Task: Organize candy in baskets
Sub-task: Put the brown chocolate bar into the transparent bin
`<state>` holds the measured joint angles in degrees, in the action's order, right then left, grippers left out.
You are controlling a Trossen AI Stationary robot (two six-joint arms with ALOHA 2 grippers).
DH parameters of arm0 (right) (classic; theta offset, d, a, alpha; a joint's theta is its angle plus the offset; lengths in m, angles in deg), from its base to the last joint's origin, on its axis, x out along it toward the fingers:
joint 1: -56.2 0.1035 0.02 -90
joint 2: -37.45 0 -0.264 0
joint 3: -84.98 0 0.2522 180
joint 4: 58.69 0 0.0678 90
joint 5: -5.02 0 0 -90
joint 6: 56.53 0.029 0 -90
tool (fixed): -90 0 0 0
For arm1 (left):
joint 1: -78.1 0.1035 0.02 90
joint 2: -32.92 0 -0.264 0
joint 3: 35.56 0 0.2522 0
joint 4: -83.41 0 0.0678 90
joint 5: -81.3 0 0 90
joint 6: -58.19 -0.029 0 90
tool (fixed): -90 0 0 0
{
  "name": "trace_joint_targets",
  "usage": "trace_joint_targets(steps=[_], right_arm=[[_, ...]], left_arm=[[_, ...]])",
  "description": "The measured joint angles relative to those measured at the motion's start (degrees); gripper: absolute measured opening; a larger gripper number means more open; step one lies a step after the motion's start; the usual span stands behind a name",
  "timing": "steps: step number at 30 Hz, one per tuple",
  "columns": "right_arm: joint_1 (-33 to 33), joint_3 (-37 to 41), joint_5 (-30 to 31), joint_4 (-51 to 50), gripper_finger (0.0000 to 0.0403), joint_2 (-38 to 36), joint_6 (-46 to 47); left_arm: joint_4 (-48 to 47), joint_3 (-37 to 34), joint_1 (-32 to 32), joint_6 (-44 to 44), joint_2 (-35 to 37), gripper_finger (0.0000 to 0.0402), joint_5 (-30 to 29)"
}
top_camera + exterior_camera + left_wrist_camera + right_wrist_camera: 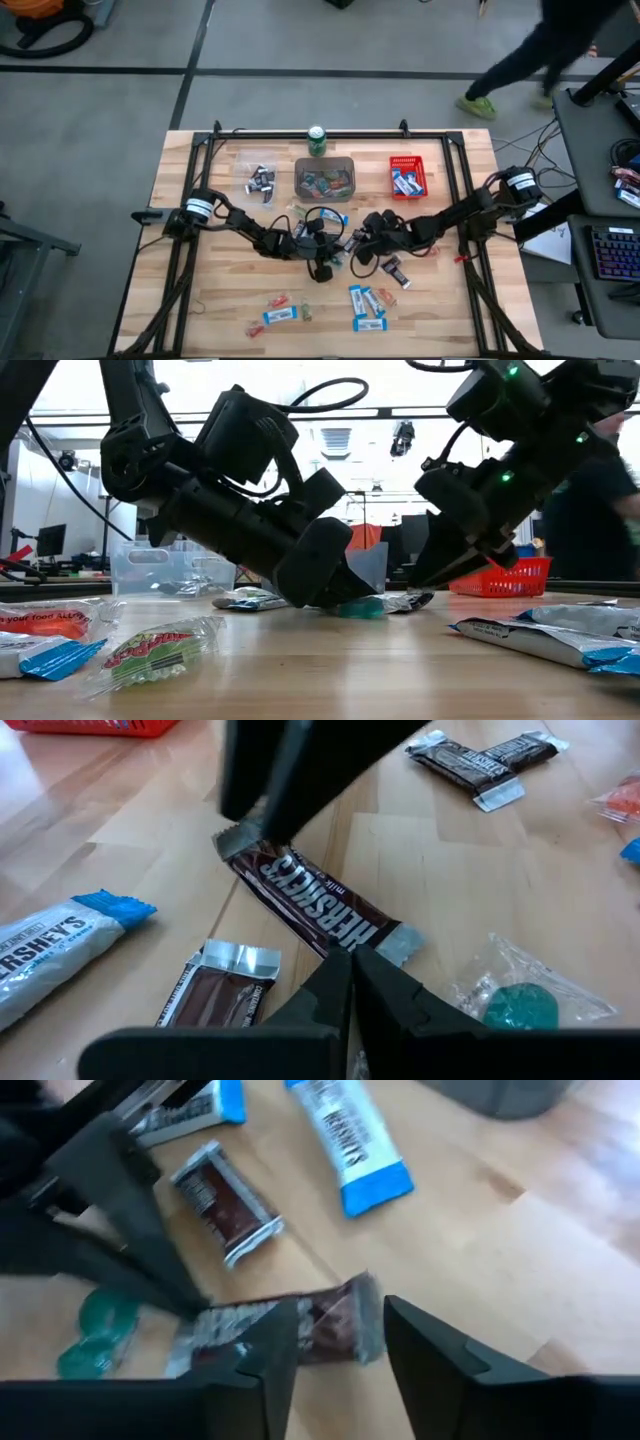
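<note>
1. the left gripper (350, 970) is seen low over mid-table, fingers pressed together on one end of a dark bar (315, 905) lying flat on the wood.
2. the right gripper (340, 1345) is set at the bar's other end, fingers parted with the wrapper's crimped end between them; whether the fingers touch it cannot be told.
3. beside the bar, a second dark bar (215, 995), a blue-and-white bar (50, 955) and a teal sweet (520, 1007) in clear wrap are left on the table.
4. in the high view, three bins are lined along the far edge: a clear bin (243, 168) with dark bars, a grey bin (325, 161) with small mixed pieces, a red bin (416, 162) with blue-and-white bars.
5. a green can (317, 140) is stood just behind the grey bin.
6. more blue-and-white bars (367, 306) are scattered near the table's front edge.
7. a person (530, 60) is caught beyond the table's far right corner.
</note>
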<state>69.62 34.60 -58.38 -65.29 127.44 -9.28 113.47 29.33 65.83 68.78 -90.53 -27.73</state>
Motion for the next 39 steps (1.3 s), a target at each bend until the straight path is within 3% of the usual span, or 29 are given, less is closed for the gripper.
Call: trace_joint_targets(steps=[6, 14, 22, 28, 39], right_arm=[[-2.3, 0.0, -1.5, 0.0, 0.0180, 0.1, -0.3], [-2.3, 0.3, -7.7, 1.4, 0.0177, 0.3, 0.7], [-2.4, 0.4, -7.6, 11.8, 0.0113, 6.8, -0.3], [-2.4, 0.4, -6.4, 13.7, 0.0027, 7.8, -2.1], [0.2, 0.6, -4.4, 13.3, 0.0016, 3.8, -14.9]], left_arm=[[-0.2, -0.1, 0.0, 0.2, -0.1, 0.0000, -0.1], [-0.1, -0.1, 0.0, 0.5, -0.1, 0.0000, -0.1], [0.3, -0.3, -0.1, 0.5, -0.2, 0.0000, -0.1], [0.7, -0.3, -0.2, 0.5, -0.2, 0.0000, -0.1], [-0.4, -0.5, -0.3, 0.4, 2.3, 0.0000, 0.6]])
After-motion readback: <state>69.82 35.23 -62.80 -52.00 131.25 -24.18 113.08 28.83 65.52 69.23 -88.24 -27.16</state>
